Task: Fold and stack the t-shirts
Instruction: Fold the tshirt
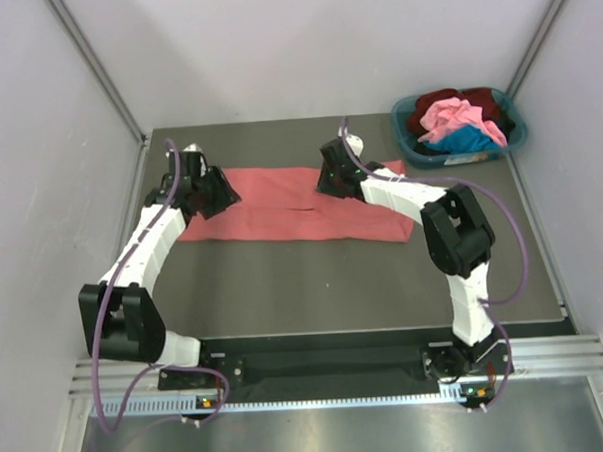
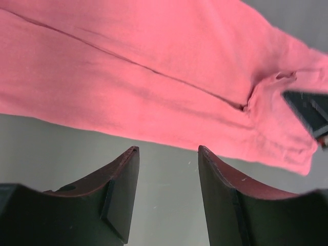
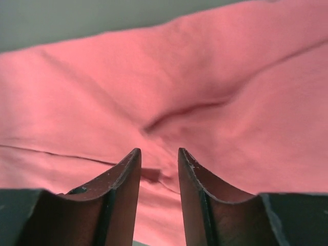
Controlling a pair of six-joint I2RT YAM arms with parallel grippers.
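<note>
A salmon-red t-shirt lies flat as a long folded band across the far half of the table. My left gripper hangs at the band's left end. In the left wrist view its jaws stand open over bare table, just short of the shirt's edge. My right gripper is over the middle right of the band. Its jaws are open above the cloth, with nothing between them. More t-shirts, pink, dark maroon and blue, are heaped in a basket.
The teal basket sits at the table's far right corner. Grey walls close in the table on the left, back and right. The dark tabletop runs from the shirt to the arm bases. The right gripper's dark tip shows in the left wrist view.
</note>
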